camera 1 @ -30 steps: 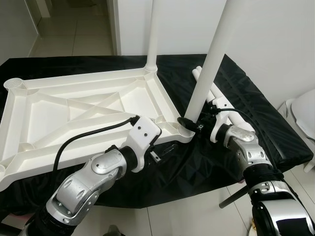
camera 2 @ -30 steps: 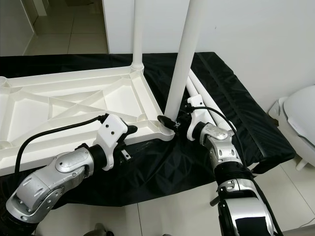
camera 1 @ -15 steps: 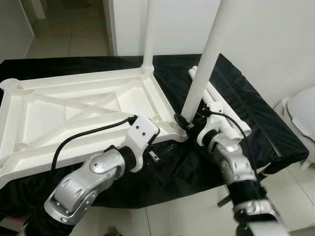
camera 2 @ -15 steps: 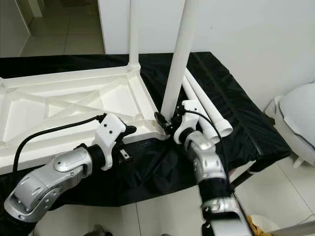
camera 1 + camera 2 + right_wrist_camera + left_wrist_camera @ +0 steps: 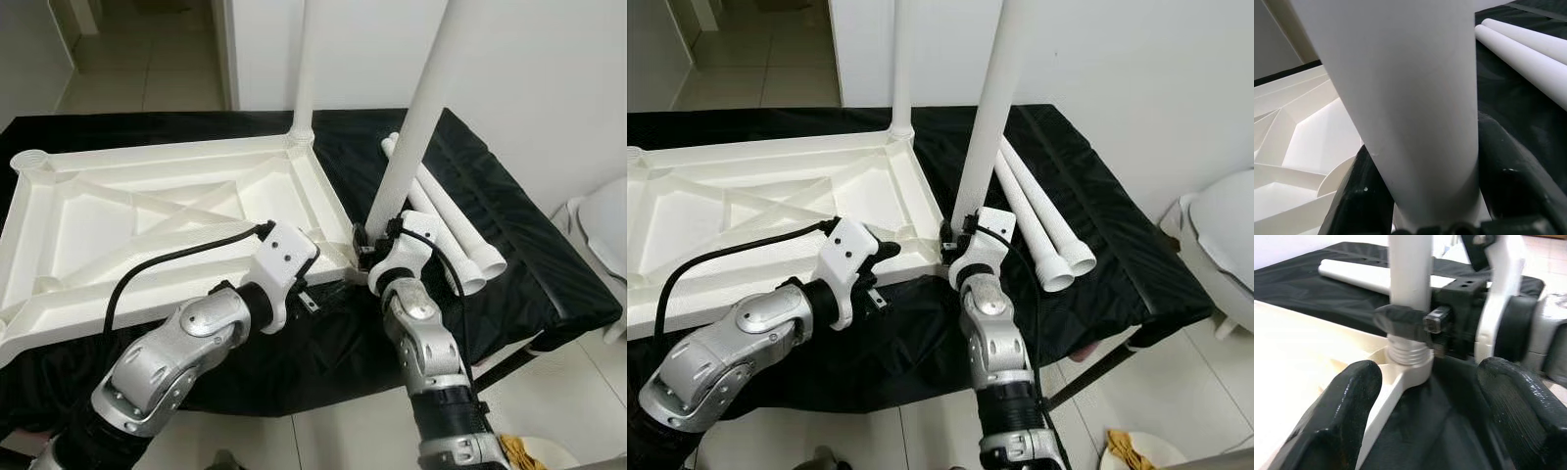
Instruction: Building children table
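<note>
Black cloth [image 5: 509,235] is covering the bench, carrying the upturned white tabletop [image 5: 147,225] beside a tiled doorway. Right gripper [image 5: 1415,323] is clamping the leg [image 5: 416,127] at the tabletop's near right corner; left gripper [image 5: 1425,416] is hanging spread apart.

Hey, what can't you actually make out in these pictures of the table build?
- Tops of both upright legs: cut off by the eye views' top edge.
- How deep the thread sits in the socket: hidden inside it, left wrist view.
- Right gripper fingertips: wrapped behind the leg.

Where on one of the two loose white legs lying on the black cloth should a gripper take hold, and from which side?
Grip a loose leg mid-shaft, coming from above, fingers straddling its round width. It lies flat on the black cloth against its twin, so take the outer leg's free side.
</note>
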You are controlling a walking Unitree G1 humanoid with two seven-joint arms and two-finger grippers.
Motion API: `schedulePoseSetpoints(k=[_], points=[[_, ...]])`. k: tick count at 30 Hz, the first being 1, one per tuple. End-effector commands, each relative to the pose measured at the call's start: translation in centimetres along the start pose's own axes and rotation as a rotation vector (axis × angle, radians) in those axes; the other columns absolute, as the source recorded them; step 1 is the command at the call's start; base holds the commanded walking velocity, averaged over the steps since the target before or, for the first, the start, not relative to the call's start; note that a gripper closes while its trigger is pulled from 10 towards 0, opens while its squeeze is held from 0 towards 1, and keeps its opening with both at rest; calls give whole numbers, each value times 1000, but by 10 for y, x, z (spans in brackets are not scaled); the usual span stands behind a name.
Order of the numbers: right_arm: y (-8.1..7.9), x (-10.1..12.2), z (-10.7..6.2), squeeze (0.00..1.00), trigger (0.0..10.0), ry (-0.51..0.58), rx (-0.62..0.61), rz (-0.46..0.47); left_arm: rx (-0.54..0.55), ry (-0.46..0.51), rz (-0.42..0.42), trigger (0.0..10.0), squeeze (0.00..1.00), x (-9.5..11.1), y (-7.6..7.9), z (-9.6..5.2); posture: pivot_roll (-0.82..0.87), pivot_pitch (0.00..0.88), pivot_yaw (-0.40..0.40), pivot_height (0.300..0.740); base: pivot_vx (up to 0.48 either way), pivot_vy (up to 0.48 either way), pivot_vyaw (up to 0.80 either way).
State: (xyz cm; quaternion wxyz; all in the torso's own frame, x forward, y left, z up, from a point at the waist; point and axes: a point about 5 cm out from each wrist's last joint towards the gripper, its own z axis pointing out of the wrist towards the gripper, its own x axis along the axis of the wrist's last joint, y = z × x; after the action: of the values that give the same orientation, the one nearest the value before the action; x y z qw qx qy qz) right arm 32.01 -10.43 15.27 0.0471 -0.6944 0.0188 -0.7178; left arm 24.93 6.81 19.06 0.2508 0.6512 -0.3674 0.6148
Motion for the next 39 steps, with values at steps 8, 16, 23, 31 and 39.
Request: schedulePoseSetpoints(k=[8, 16, 23, 31, 39], points=[[15, -6, -2, 1000, 10000, -36, -28, 21, -165, 4, 13, 10000, 0, 0, 9, 1, -34, 0, -45, 740, 0, 0, 0], [20, 1, 4, 780, 10000, -23, 179, 19, -164, 9, 13, 10000, 0, 1, 10, 1, -34, 0, -48, 740, 0, 0, 0], [38, 9, 16, 0, 10000, -17, 443, -49, -168, 13, 20, 10000, 0, 2, 9, 2, -38, 0, -45, 740, 0, 0, 0], [48, 0, 28, 0, 10000, -75, 608, -107, -175, 17, 26, 10000, 0, 4, 9, 2, -30, 0, -38, 740, 0, 0, 0], [53, -14, 35, 0, 10000, -135, 671, -199, -169, 13, 28, 10000, 0, 4, 10, 0, -6, 0, -37, 740, 0, 0, 0]])
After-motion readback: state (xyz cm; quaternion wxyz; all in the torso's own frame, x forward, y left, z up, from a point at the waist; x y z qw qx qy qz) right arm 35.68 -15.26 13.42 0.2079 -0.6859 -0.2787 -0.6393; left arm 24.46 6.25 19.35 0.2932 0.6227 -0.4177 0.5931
